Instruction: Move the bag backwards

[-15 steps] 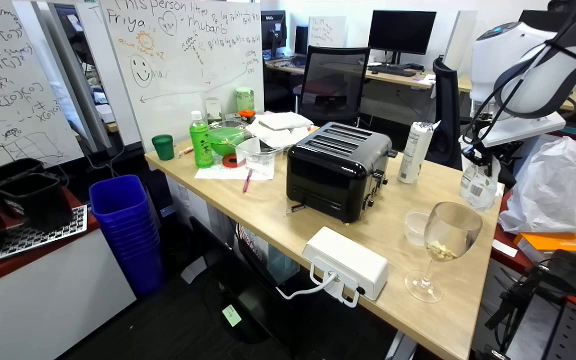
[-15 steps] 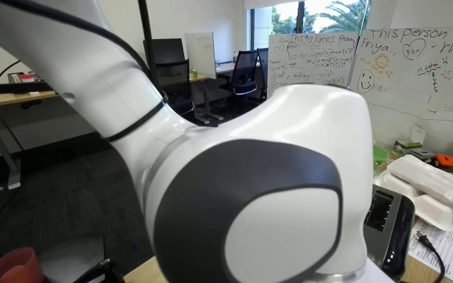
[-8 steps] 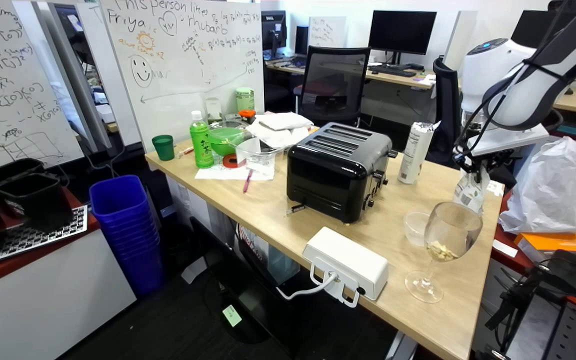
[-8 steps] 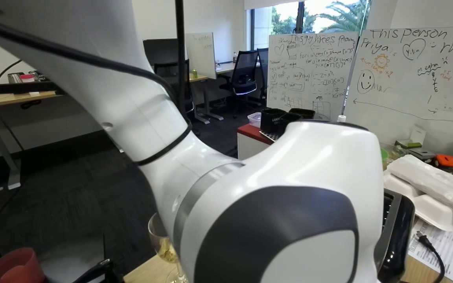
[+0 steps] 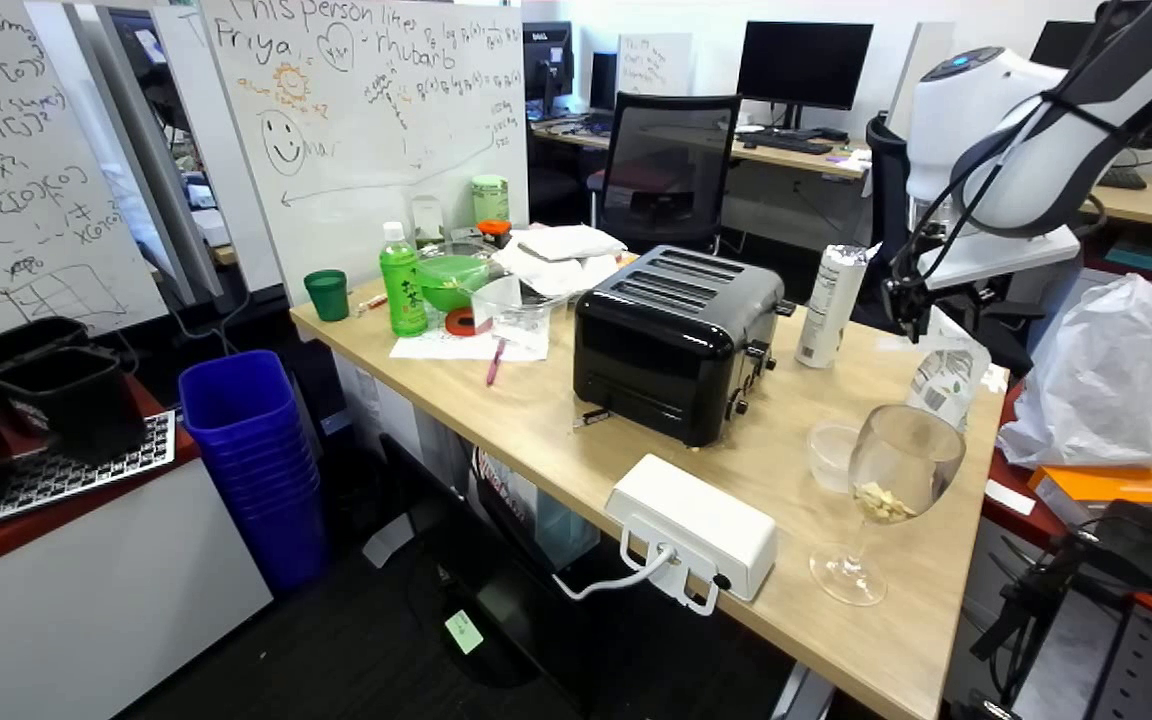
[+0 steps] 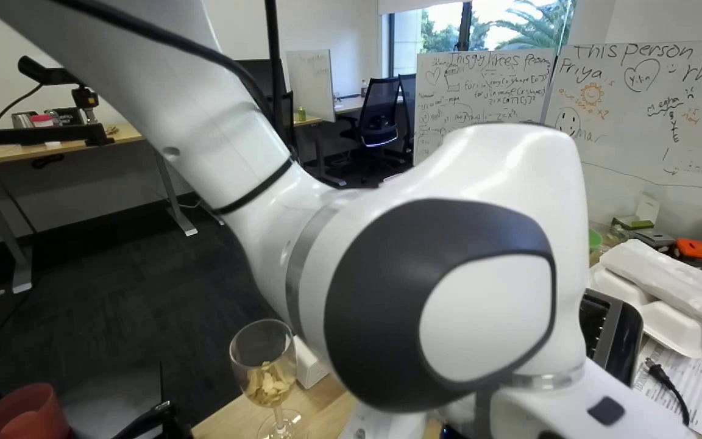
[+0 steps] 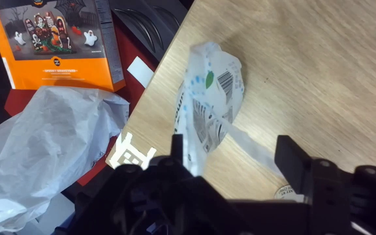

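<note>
Task bag point(image 7: 212, 98) is on the table point(image 7: 321, 81), near the edge; I read it as the printed one, not the white bag point(image 7: 47, 153) beyond the edge. Your gripper point(image 7: 230, 146) has its jaws spread, with the loose top film point(image 7: 255, 148) showing between them in the wrist view; can't tell whether it touches either. Expect light, limp, slick plastic, probably near-empty. Gather a deep fold of top film and pinch that; a thin edge may slip.
</note>
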